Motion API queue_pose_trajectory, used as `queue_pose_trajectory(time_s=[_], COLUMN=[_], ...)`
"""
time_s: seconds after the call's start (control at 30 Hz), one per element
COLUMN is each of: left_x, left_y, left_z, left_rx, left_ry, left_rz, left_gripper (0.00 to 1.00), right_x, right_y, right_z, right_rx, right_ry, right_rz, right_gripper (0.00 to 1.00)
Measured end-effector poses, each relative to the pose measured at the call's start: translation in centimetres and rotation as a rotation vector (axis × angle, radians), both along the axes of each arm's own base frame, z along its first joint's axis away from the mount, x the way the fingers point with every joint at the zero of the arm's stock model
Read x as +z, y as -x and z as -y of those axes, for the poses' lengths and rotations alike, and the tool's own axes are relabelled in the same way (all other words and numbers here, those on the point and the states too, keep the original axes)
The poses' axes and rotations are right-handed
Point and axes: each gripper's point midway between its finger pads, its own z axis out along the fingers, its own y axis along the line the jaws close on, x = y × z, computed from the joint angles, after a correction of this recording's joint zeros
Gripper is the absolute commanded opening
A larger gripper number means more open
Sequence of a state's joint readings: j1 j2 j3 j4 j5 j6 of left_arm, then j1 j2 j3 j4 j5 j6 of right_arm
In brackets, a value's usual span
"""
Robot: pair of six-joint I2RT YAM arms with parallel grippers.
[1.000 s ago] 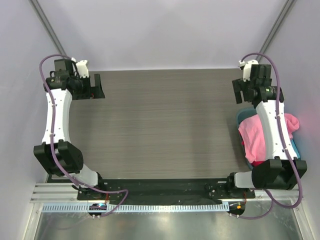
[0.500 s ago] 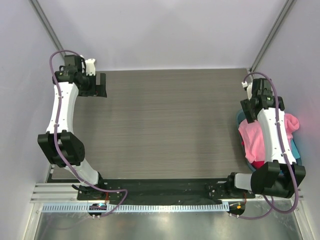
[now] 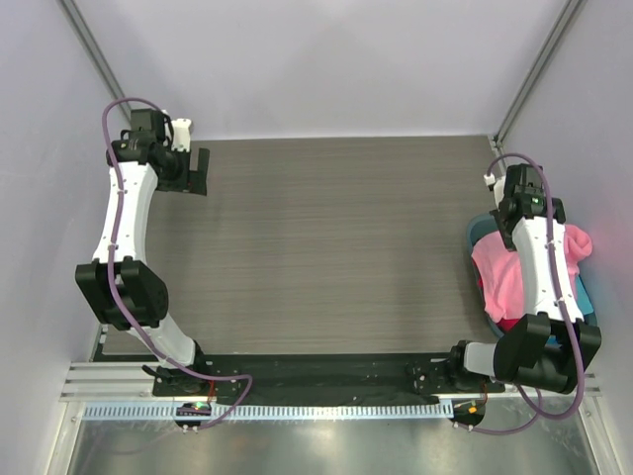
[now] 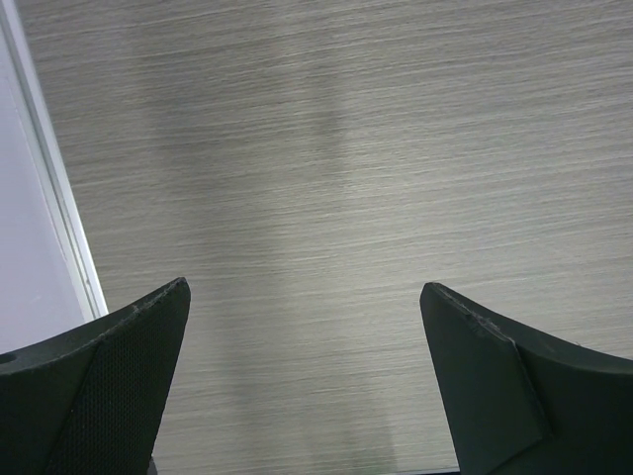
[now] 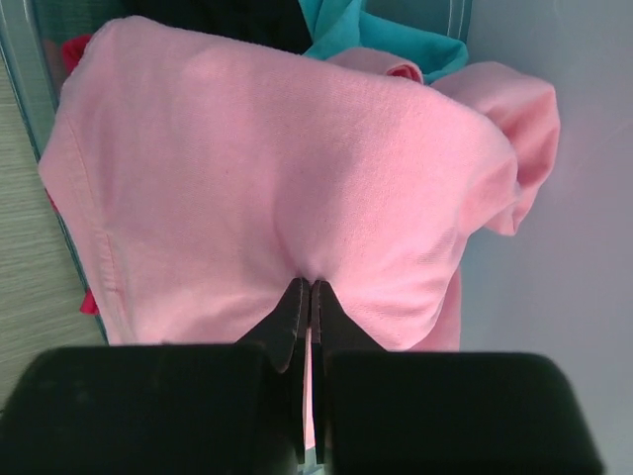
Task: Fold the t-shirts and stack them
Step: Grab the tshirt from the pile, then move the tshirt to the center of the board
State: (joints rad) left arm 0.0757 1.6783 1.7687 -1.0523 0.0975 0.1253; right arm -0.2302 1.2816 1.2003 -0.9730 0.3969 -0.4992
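Note:
A light pink t-shirt (image 3: 497, 275) lies on top of a heap in a light-blue tub (image 3: 472, 234) at the table's right edge. In the right wrist view the light pink t-shirt (image 5: 277, 168) fills the frame, and my right gripper (image 5: 312, 288) is shut on a pinched fold of it. From above, the right gripper (image 3: 508, 236) points down into the heap. A teal t-shirt (image 5: 396, 38), a black one (image 5: 232, 14) and a hot pink one (image 5: 72, 47) peek out beneath. My left gripper (image 3: 197, 170) hangs open over the far left of the table, its fingers (image 4: 119, 366) wide apart over bare wood.
The grey wood-grain table (image 3: 326, 247) stretches between the arms. Its left edge, a pale rail (image 4: 59, 208), runs close beside the left gripper. The tub's rim (image 5: 22, 69) and the right wall (image 5: 564, 297) flank the right gripper.
My right gripper dropped from the far right corner onto the light pink t-shirt and shut on it. The left arm shifted slightly right at the far left and stayed open.

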Motion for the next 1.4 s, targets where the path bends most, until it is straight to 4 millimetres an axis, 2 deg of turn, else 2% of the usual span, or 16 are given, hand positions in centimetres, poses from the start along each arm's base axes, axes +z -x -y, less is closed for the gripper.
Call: queue_pose_trajectory(time_s=[0.2,0.27,0.33,0.43,0.5,0.53,0.63,0.73,0.8,0.9,0.93,1.07,1.13,1.2,1.3,1.4], left_x=[-0.2,-0.4,-0.5,-0.8,-0.9,-1.0,-0.9,-0.2,0.4,1.4,1.7,2.6,2.7,2.7,2.7,2.8], left_y=[0.1,0.2,0.2,0.3,0.3,0.4,0.5,0.7,0.9,1.6,1.9,3.0,3.6,4.0,4.2,4.3], left_z=[-0.3,-0.3,-0.4,-0.4,-0.5,-0.6,-0.7,-0.7,-0.6,-0.4,-0.3,0.0,0.1,0.1,0.2,0.2], left_rx=[-0.004,-0.003,-0.001,0.001,0.004,0.006,0.012,0.02,0.028,0.031,0.03,0.022,0.017,0.014,0.008,-0.001], left_ry=[-0.017,-0.019,-0.022,-0.026,-0.029,-0.031,-0.037,-0.038,-0.033,-0.024,-0.023,-0.016,-0.014,-0.014,-0.014,-0.02], left_rz=[-0.005,-0.011,-0.015,-0.021,-0.022,-0.023,-0.019,0.01,0.037,0.074,0.083,0.116,0.121,0.12,0.121,0.126], left_gripper=[1.0,1.0,1.0,1.0,1.0,1.0,1.0,1.0,1.0,1.0,1.0,1.0,1.0,1.0,1.0,1.0], right_x=[0.6,1.7,3.7,9.2,14.2,17.3,24.4,28.4,29.4,28.1,27.3,23.9,22.7,22.3,23.0,24.7], right_y=[0.0,-0.3,-0.9,-2.5,-3.5,-4.0,-4.8,-5.9,-7.3,-10.0,-10.8,-13.0,-13.3,-13.4,-13.6,-13.5], right_z=[0.1,0.1,0.1,0.4,0.4,0.3,-0.3,-1.8,-3.5,-8.2,-10.5,-22.0,-27.1,-31.2,-36.0,-38.8], right_rx=[0.007,0.013,0.021,0.033,0.048,0.06,0.106,0.198,0.302,0.499,0.575,0.902,1.025,1.12,1.216,1.268], right_ry=[0.007,0.011,0.018,0.047,0.072,0.089,0.113,0.089,0.045,-0.047,-0.078,-0.186,-0.217,-0.234,-0.238,-0.241], right_rz=[0.013,0.035,0.078,0.22,0.353,0.439,0.624,0.725,0.743,0.696,0.666,0.551,0.513,0.497,0.531,0.604], right_gripper=[0.01,0.01,0.01,0.01,0.01,0.01,0.01,0.01,0.01,0.01,0.01,0.01,0.01,0.01,0.01,0.01])
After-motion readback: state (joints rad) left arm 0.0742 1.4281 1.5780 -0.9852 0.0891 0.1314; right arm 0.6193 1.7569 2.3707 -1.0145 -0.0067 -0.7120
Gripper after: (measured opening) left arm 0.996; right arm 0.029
